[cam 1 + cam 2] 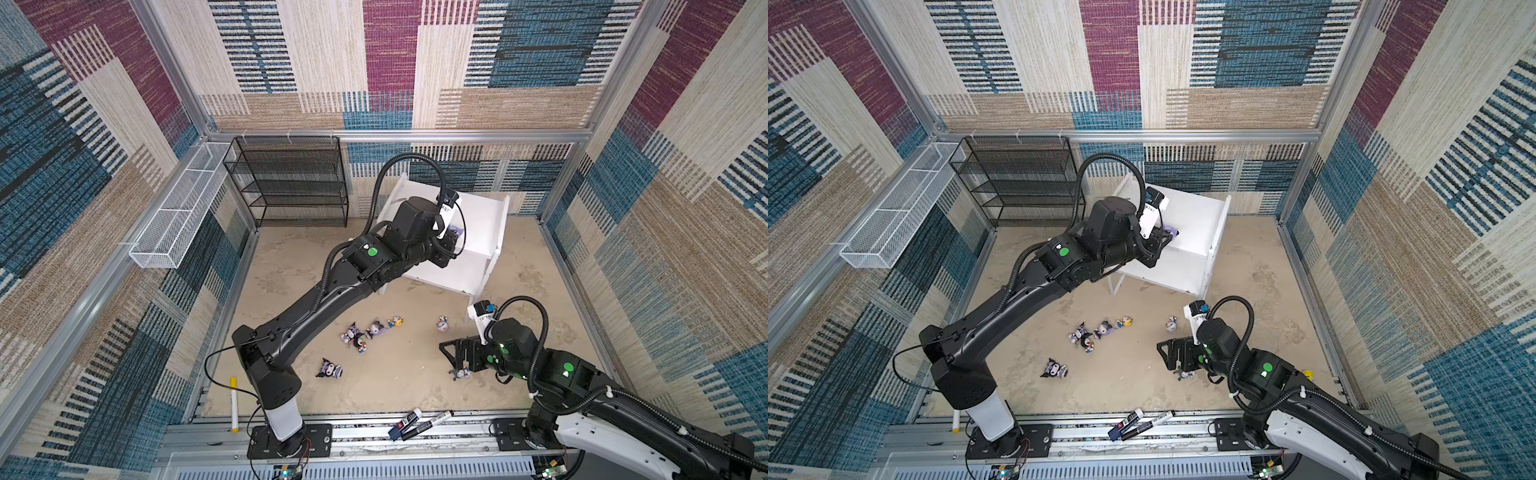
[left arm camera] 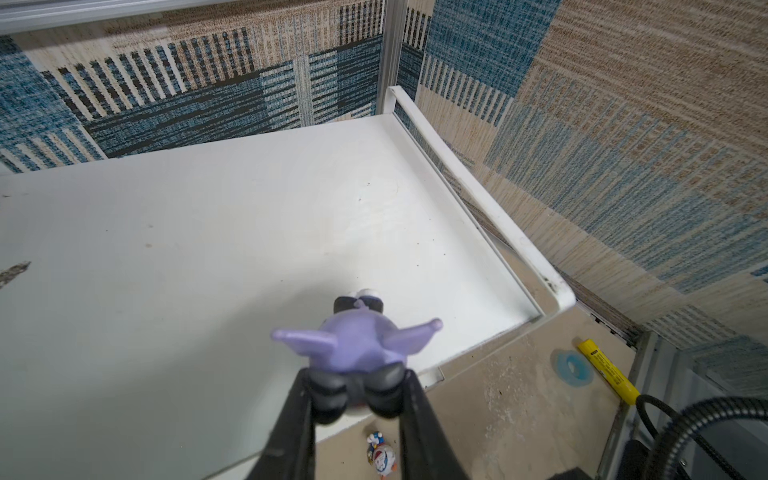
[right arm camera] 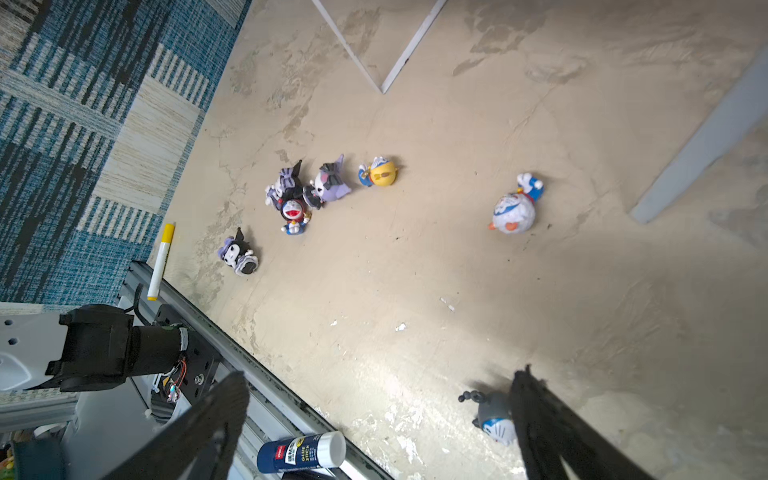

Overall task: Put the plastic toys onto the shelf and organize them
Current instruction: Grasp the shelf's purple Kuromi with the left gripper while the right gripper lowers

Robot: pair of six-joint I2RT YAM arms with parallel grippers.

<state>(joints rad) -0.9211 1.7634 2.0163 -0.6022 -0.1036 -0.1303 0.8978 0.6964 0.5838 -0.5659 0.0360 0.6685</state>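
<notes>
**A:** Biggest first. Where is the shelf [image 1: 482, 220]?

**B:** We have one, white with two boards, at the back of the surface [image 1: 395, 374]. Its top board looks bare in the left wrist view. Our left arm hides part of the lower board, so we cannot vouch for that one.

**A:** And our left gripper [image 2: 357, 386]?

**B:** Its fingers are clenched on the lilac-hooded figurine [image 2: 357, 340]. They pinch the dark part nearest them, so the hood and both ears jut clear. We hold it over the top board near a front corner, probably to set it down there. We cannot tell whether it touches the board.

**A:** The right gripper [image 3: 380, 376]?

**B:** Its fingers are spread wide, grasping nothing, well above the surface. In its wrist view one finger partly hides the grey-hatted figurine [image 3: 492, 415], which we judge to be our next pick.

**A:** Count the toys.

**B:** We count eight.
- **Four bigger:** the held one, a second lilac hood [image 3: 332, 185], a clustered black hood [image 3: 284, 185] and a lone black hood [image 3: 237, 253].
- **Four smaller:** the red-and-black figurine [image 3: 295, 214], the yellow-hatted figurine [image 3: 380, 172], the white-and-blue figurine [image 3: 513, 210] and the grey-hatted one.

**A:** So seven lie on the surface, one is in our grip, and we see none shelved.
</notes>
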